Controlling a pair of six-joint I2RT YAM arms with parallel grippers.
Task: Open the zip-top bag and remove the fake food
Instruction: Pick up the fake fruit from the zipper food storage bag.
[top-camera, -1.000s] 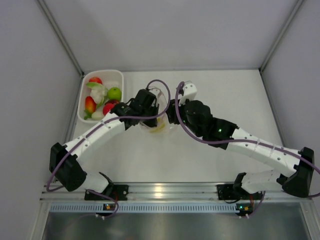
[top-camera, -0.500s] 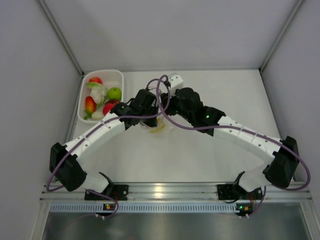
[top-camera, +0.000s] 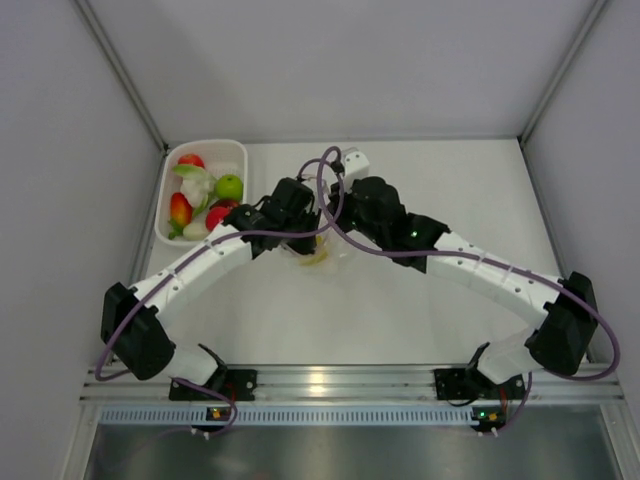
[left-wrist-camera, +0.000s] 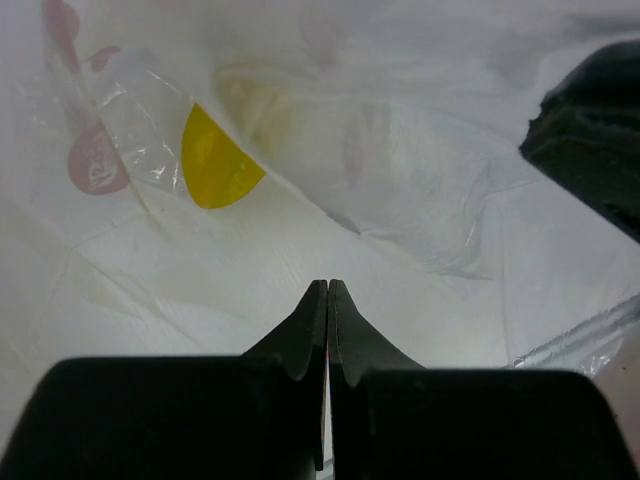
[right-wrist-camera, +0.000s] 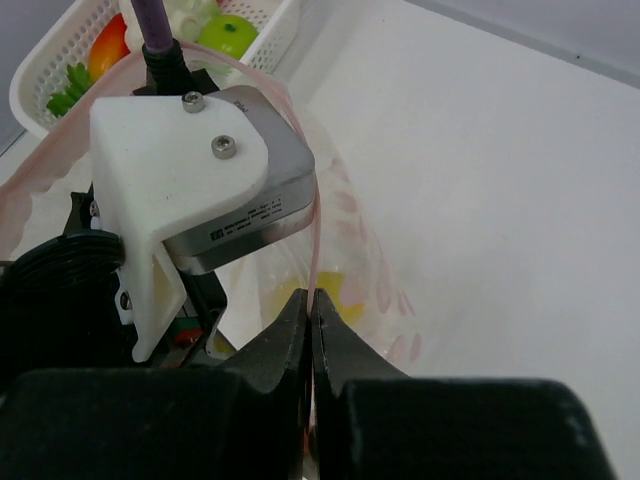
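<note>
Clamping zip-top bag (left-wrist-camera: 420, 200), left pincer (left-wrist-camera: 327, 288), right pincer (right-wrist-camera: 311, 297), grips hidden overhead, plain from wrists

Zip-top bag (left-wrist-camera: 400, 200) was clear, printed with pink blotches; zip strip (right-wrist-camera: 316, 230) pink. Fake food piece (left-wrist-camera: 218, 160) inside showed yellow. Basket (top-camera: 164, 215) was white, perforated grid; held green fruit (top-camera: 229, 187), red fruit (top-camera: 190, 160), white radish (top-camera: 197, 187). Left gripper (left-wrist-camera: 328, 290) and right gripper (right-wrist-camera: 310, 300) were black. Cable (right-wrist-camera: 152, 25) purple. Table (top-camera: 450, 190) white.
</note>
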